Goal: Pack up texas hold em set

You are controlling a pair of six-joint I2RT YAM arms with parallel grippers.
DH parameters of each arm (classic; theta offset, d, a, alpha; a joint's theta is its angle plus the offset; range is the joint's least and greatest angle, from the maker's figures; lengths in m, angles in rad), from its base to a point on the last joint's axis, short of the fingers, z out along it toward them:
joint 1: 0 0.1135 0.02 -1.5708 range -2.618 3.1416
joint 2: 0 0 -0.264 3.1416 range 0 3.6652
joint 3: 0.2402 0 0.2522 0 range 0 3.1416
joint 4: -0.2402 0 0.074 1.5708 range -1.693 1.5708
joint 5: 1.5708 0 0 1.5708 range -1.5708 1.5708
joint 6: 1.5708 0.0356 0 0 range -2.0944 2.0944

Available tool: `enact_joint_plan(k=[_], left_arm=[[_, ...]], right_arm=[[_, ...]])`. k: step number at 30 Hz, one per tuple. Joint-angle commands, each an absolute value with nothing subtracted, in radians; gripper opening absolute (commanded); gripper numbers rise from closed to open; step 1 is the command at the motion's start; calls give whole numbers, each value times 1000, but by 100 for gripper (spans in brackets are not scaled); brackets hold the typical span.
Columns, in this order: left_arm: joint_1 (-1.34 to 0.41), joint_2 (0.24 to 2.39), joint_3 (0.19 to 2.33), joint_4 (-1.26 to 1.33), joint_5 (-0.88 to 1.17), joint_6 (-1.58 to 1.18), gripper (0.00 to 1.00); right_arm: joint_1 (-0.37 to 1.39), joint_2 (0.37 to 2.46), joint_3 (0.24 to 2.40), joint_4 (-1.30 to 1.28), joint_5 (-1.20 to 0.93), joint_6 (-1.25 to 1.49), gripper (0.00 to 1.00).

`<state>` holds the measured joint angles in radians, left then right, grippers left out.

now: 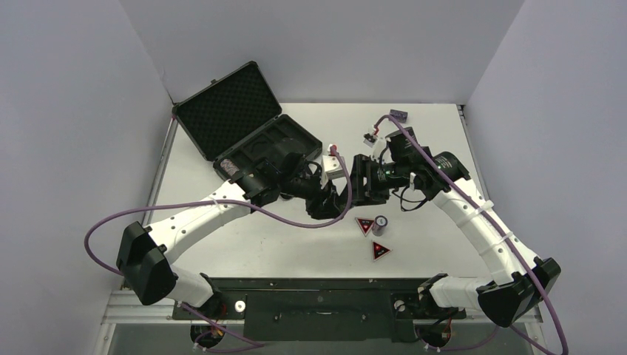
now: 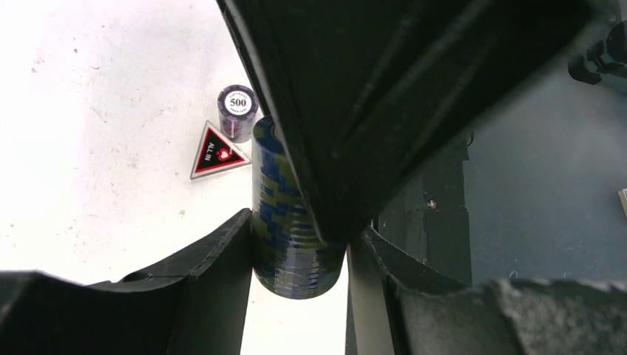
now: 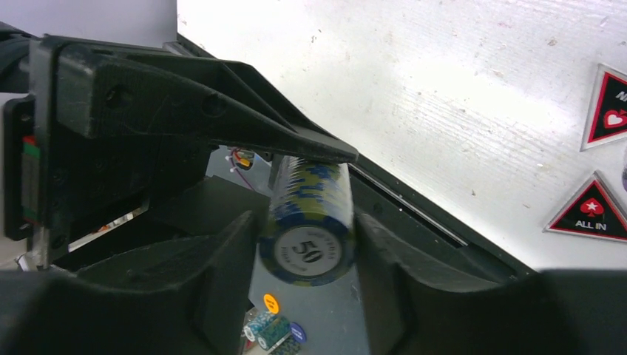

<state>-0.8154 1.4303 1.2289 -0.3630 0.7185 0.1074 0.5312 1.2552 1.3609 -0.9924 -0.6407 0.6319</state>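
Observation:
Both grippers meet over the middle of the table on one blue-and-yellow chip stack [image 2: 292,244], which lies on its side. My right gripper [image 3: 307,222] is opening around this stack [image 3: 307,251], whose "50" end face points at the camera. My left gripper [image 2: 299,229] has a finger on each side of the stack, with the right gripper's finger lying over it. A second chip stack marked 500 [image 1: 381,224] stands on the table beside two red-and-black triangular tokens [image 1: 364,225] [image 1: 381,251]. The black briefcase [image 1: 225,111] lies open at the back left, with a chip stack [image 1: 231,167] in its tray.
A small purple object [image 1: 399,115] lies near the table's back edge. Grey walls close in the table on the left, the back and the right. Purple cables loop off both arms, and the left arm's cable [image 1: 296,220] hangs over the table in front of the briefcase.

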Motion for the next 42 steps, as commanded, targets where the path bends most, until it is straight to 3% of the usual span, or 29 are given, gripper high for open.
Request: enact_joint_plan(k=[1, 4, 8, 20, 31, 42], left_arm=[[-818, 1391, 1232, -299, 717, 72, 0], [-818, 1381, 1225, -304, 695, 53, 0], [-817, 1368, 1213, -316, 662, 29, 0], [-813, 1304, 1120, -224, 545, -108, 0], [-795, 1251, 1045, -102, 337, -367, 0], [-791, 1189, 956, -68, 131, -450, 0]], right_arm=[[529, 1247, 1394, -940, -668, 624, 55], [515, 1244, 1409, -949, -656, 621, 69], [472, 1237, 1415, -958, -632, 619, 74], [302, 1190, 1385, -978, -587, 627, 75], [266, 1163, 1341, -957, -538, 661, 74], [264, 1153, 1303, -942, -535, 668, 72]])
